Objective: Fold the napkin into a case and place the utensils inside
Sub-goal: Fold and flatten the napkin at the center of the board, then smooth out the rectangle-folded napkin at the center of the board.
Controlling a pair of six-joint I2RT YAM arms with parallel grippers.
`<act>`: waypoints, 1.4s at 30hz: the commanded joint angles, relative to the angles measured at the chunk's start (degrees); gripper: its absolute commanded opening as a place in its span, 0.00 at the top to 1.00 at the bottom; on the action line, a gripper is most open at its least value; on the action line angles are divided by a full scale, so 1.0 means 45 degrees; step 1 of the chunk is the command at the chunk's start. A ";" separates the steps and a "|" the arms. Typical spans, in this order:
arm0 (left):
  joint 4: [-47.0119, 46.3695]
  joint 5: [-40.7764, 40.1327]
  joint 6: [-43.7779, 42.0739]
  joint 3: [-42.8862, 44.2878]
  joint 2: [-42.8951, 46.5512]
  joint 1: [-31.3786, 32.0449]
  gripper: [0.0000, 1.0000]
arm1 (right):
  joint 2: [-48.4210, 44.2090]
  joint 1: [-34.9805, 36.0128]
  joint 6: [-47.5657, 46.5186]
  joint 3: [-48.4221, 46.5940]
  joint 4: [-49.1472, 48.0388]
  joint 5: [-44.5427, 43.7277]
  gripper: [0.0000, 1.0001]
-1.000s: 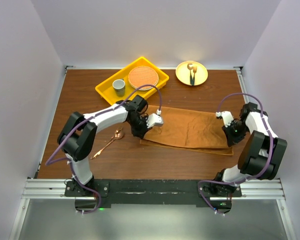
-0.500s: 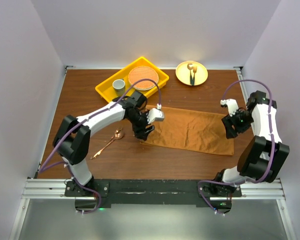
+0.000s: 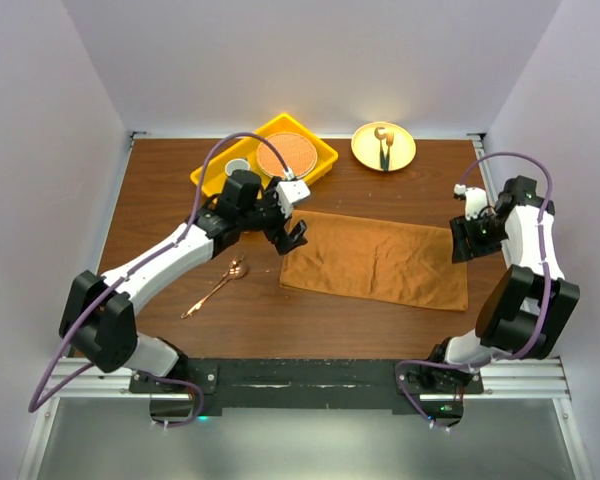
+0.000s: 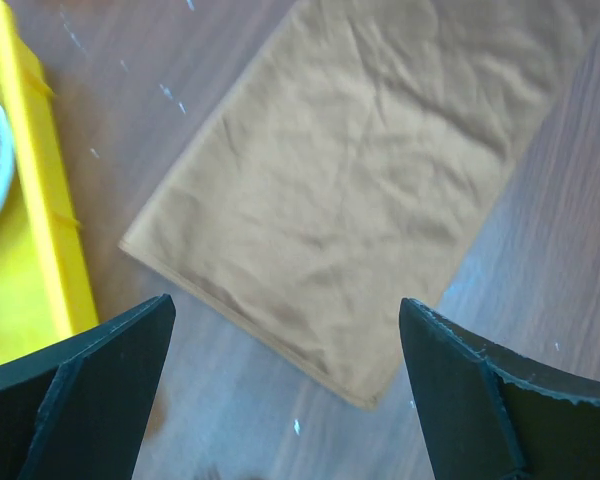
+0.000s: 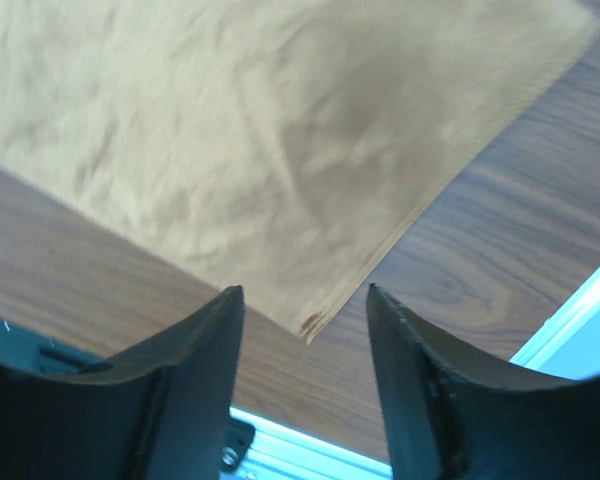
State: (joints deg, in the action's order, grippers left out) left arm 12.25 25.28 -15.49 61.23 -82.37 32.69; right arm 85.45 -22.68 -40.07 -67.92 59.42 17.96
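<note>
Top external view has the rust-brown napkin (image 3: 377, 262) lying flat on the wooden table (image 3: 160, 220) as a long rectangle, its long sides running left to right. The left gripper (image 3: 292, 236) hangs over the napkin's left end, near the far corner. Its claw is spread wide with nothing between the fingers (image 4: 90, 400), and the left wrist view looks down past them onto the cloth. A hemmed edge shows along the left end there. The right gripper (image 3: 467, 240) hangs at the napkin's right end with its claw spread too, though less widely. Between its dark fingers (image 5: 160, 400) the right wrist view shows only the napkin's corner and bare wood, so it holds nothing. The copper spoon (image 3: 218, 285) lies on the table to the left of the napkin, apart from it. Its bowl is turned toward the cloth and its thin handle slants away to the near left. Beyond the napkin's far-left corner sits a yellow tray (image 3: 212, 180) holding a grey cup (image 3: 238, 170) and a round orange mat (image 3: 285, 153). Beyond the napkin's far edge is a round yellow plate (image 3: 365, 150), well apart from the cloth, with a short dark-handled utensil (image 3: 385, 148) on it.
</note>
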 commanded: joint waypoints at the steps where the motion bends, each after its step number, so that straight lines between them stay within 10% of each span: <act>1: -0.0447 0.0592 0.0298 0.0901 -0.0853 0.0002 0.00 | 0.0678 -0.0351 0.2008 -0.0804 -0.1793 0.0111 0.49; 32: 0.1594 0.1395 -0.0309 0.5201 -0.3981 -0.0037 0.00 | 0.5639 -0.0430 0.2030 -0.3284 -0.4376 -0.0045 0.63; 42: 0.1692 0.1121 -0.0641 0.5123 -0.3844 -0.0018 0.00 | 0.6128 -0.0449 0.2596 -0.3754 -0.4396 0.0150 0.93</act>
State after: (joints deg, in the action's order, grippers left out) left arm 20.14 30.57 -16.64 82.19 -100.18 32.69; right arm 112.55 -24.45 -30.15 -81.76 40.62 17.50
